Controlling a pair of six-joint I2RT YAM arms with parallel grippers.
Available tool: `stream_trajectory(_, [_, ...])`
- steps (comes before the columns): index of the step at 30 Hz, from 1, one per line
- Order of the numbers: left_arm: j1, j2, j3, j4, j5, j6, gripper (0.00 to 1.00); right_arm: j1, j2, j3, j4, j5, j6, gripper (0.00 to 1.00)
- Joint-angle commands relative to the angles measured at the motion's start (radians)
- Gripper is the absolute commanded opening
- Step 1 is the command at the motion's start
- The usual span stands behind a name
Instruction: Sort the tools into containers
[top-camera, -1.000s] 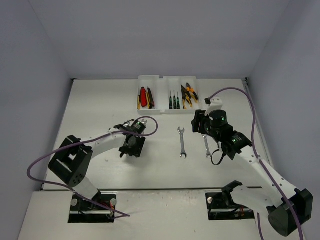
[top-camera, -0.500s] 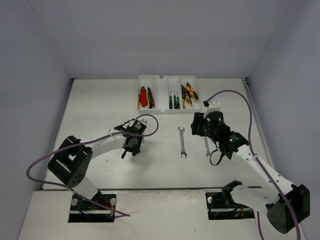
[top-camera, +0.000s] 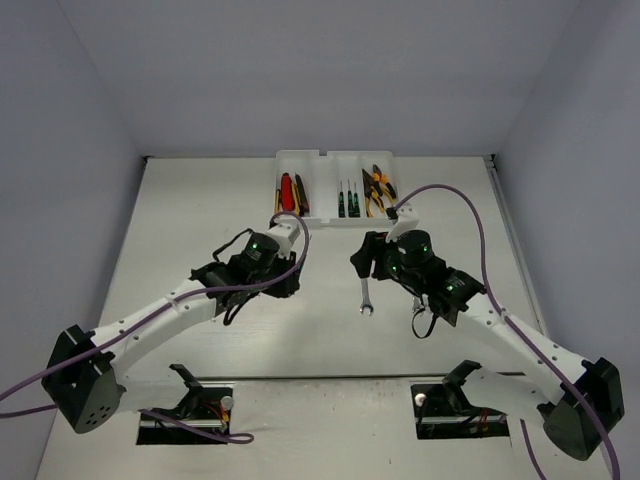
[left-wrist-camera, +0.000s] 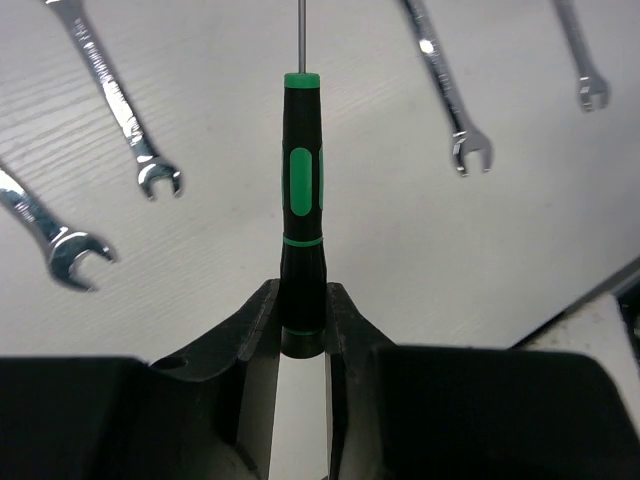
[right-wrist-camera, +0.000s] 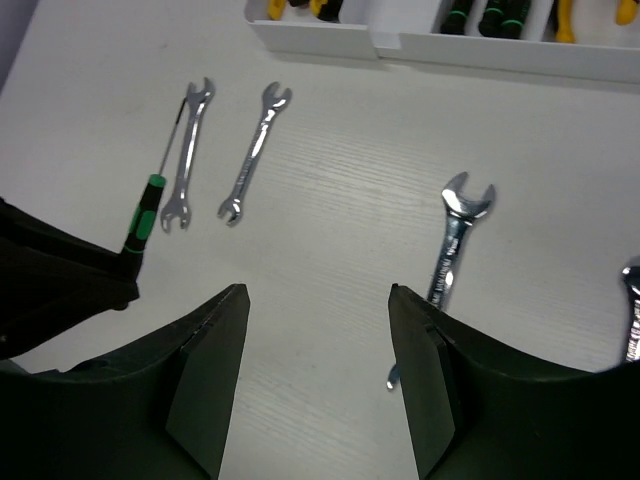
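From the left wrist: left end effector (left-wrist-camera: 300, 325) pinched narrow around the butt of a black-green screwdriver (left-wrist-camera: 302, 190), thin shaft pointing straight ahead. Four silver wrenches (left-wrist-camera: 120, 105) flat on the counter (left-wrist-camera: 350, 250) beyond the fingers, two to each side. From the right wrist: right end effector (right-wrist-camera: 317, 300) spread moderately wide, gripping nothing, hovering over bare counter. A single wrench (right-wrist-camera: 455, 245) just beside one finger, the tray (right-wrist-camera: 330, 40) far ahead. From above: tray beyond both end effectors, holding cutters (top-camera: 288, 195), screwdrivers (top-camera: 346, 203) and pliers (top-camera: 378, 188) in separate slots.
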Motion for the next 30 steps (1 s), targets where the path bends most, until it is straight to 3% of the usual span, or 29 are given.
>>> stream_trajectory(1, [-0.011, -0.034, 0.038, 0.199, 0.144, -0.047, 0.00, 0.049, 0.015, 0.031, 0.181, -0.028, 0.069, 0.55])
stream_trajectory(9, [-0.048, -0.059, 0.015, 0.410, 0.199, -0.102, 0.00, 0.084, 0.065, 0.033, 0.306, -0.053, 0.119, 0.55])
stream_trajectory(25, [-0.074, -0.035, 0.031, 0.444, 0.183, -0.100, 0.00, 0.152, 0.175, 0.046, 0.405, -0.047, 0.147, 0.51])
stream_trajectory(27, [-0.074, -0.036, 0.032, 0.451, 0.179, -0.101, 0.00, 0.153, 0.184, 0.045, 0.411, -0.046, 0.151, 0.46])
stream_trajectory(29, [-0.074, -0.033, 0.034, 0.451, 0.174, -0.098, 0.01, 0.155, 0.193, 0.044, 0.414, -0.041, 0.152, 0.35])
stream_trajectory(30, [-0.074, -0.031, 0.035, 0.451, 0.168, -0.094, 0.07, 0.155, 0.197, 0.045, 0.415, -0.039, 0.151, 0.24])
